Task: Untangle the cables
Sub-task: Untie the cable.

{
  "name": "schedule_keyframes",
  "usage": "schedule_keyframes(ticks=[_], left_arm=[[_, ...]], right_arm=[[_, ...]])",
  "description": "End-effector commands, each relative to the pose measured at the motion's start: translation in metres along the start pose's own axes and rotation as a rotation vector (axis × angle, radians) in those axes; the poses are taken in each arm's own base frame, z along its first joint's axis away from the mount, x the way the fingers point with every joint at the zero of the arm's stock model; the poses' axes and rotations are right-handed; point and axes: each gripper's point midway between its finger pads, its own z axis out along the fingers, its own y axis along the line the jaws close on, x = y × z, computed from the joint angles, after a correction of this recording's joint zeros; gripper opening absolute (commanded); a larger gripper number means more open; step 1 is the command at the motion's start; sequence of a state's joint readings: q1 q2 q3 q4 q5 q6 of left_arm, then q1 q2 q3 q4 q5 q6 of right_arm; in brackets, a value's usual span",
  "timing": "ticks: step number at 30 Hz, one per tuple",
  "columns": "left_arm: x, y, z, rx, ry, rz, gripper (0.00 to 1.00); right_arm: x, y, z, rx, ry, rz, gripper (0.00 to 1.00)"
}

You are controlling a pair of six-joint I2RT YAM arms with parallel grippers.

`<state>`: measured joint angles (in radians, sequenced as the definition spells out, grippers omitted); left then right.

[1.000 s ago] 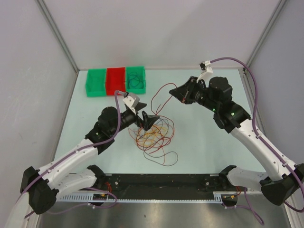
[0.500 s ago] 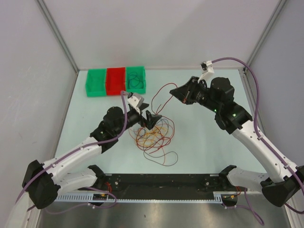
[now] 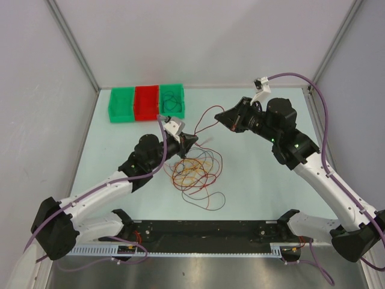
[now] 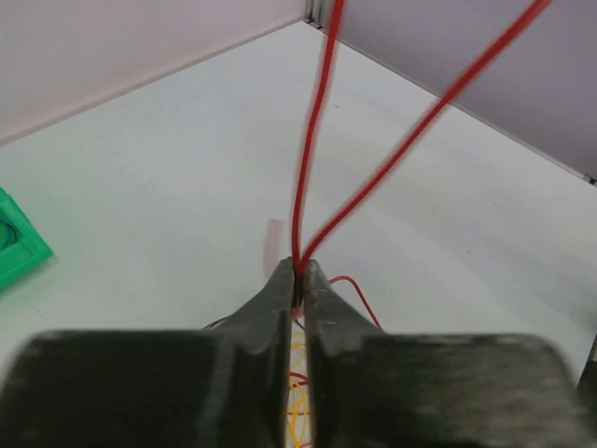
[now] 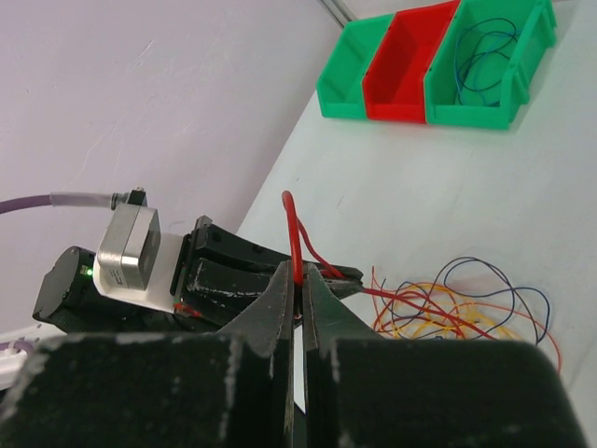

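Observation:
The cables [image 3: 194, 173] lie in a loose tangle of red, orange, yellow and dark wires at mid table. A red cable [image 3: 207, 112] rises from the tangle in an arc between both grippers. My left gripper [image 3: 191, 139] sits at the tangle's far edge, shut on two strands of this red cable [image 4: 300, 187], which run up and away from the left gripper [image 4: 298, 267]. My right gripper [image 3: 220, 116] hangs above, further back and to the right. The right gripper [image 5: 298, 277] is shut on the red cable's loop [image 5: 292, 224], just above the left gripper's fingers [image 5: 347, 274].
Three bins stand at the back left: a green one [image 3: 122, 103], a red one [image 3: 146, 102] and a green one [image 3: 172, 100] holding dark wires. White walls close in the table on three sides.
My left gripper has moved forward to the raised red cable and gone from open to shut on it. The right gripper has held still.

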<state>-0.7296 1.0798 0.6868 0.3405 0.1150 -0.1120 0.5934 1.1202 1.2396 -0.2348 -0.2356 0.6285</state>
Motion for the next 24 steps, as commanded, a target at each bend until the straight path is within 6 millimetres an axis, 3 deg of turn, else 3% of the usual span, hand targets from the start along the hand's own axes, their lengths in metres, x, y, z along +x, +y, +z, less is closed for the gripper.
schedule_keyframes(ticks=[1, 7, 9, 10, 11, 12, 14, 15, 17, 18, 19, 24], left_arm=[[-0.041, -0.006, 0.003, 0.022, -0.122, 0.033, 0.00], [-0.050, -0.001, 0.003, -0.015, -0.099, 0.034, 0.00], [-0.061, 0.005, 0.002, -0.056, -0.098, 0.033, 0.00], [-0.058, 0.013, 0.001, -0.102, -0.064, 0.034, 0.00], [-0.060, 0.021, -0.001, -0.152, -0.058, 0.037, 0.00], [-0.074, 0.026, -0.002, -0.185, -0.074, 0.041, 0.00], [-0.079, 0.040, -0.009, -0.264, -0.057, 0.065, 0.00], [-0.095, 0.044, -0.011, -0.290, -0.079, 0.070, 0.00], [-0.102, 0.054, -0.016, -0.338, -0.063, 0.080, 0.00], [-0.119, 0.062, -0.019, -0.365, -0.086, 0.079, 0.00], [-0.119, 0.067, -0.022, -0.385, -0.064, 0.075, 0.00], [-0.160, 0.103, -0.037, -0.491, -0.110, 0.072, 0.00]], right_arm=[[-0.004, 0.006, -0.005, -0.025, -0.011, -0.016, 0.00], [-0.004, 0.002, -0.005, -0.008, -0.013, -0.021, 0.00], [-0.004, -0.004, -0.004, 0.020, -0.017, -0.020, 0.23], [-0.005, -0.012, -0.005, 0.062, -0.026, -0.021, 0.36], [-0.006, -0.017, -0.005, 0.091, -0.034, -0.019, 0.59], [-0.005, -0.024, -0.006, 0.125, -0.037, -0.016, 0.66], [-0.003, -0.049, -0.008, 0.249, -0.048, 0.000, 0.81], [-0.002, -0.056, -0.009, 0.281, -0.047, 0.009, 0.82], [0.001, -0.078, -0.013, 0.385, -0.049, 0.030, 0.82], [0.001, -0.086, -0.015, 0.416, -0.050, 0.039, 0.82], [0.007, -0.095, -0.017, 0.444, -0.037, 0.047, 0.82], [0.017, -0.115, -0.022, 0.484, -0.034, 0.079, 0.82]])
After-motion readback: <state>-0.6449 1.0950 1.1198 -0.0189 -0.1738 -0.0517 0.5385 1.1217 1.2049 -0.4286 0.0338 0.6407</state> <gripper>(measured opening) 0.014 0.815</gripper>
